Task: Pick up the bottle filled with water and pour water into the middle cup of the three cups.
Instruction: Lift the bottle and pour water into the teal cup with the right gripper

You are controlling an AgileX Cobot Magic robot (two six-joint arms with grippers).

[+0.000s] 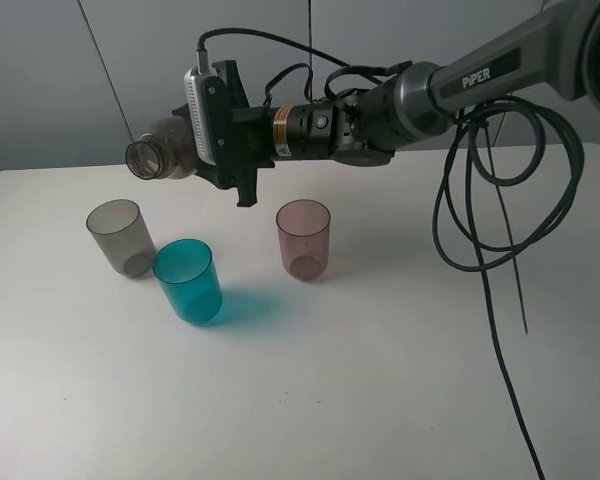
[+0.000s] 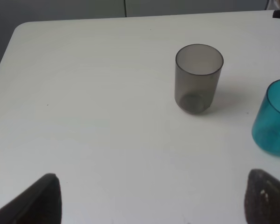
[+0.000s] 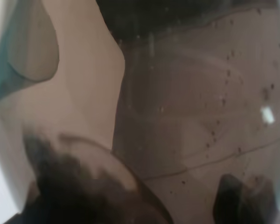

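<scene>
Over the far, left-of-centre part of the table (image 1: pixel 400 380), the bottle (image 1: pixel 163 148) is held lying almost on its side by the right gripper (image 1: pixel 205 135), whose jaws are clamped tight around its body. The open mouth is pointed left. From the high view it seems to be carried somewhere above the grey cup (image 1: pixel 120 237) and the middle cup (image 1: pixel 188 280), but whether it's actually lined up over the teal one can't be told. The middle cup is set a bit nearer than the grey cup and just right of it, and the pink cup (image 1: pixel 303 238) is stood well apart to the right. No stream can be made out at the mouth, and how much water is inside can't be judged, even in the right wrist view, which is filled by the bottle wall. The left gripper (image 2: pixel 156 198) is spread wide with nothing between its fingers. For a clean pour, the mouth should probably be checked and centred over the middle cup's rim before more tilt is added. The tilt is best eased in slowly, since the grey cup is right beside it and a light tumbler could easily be splashed past or knocked.
</scene>
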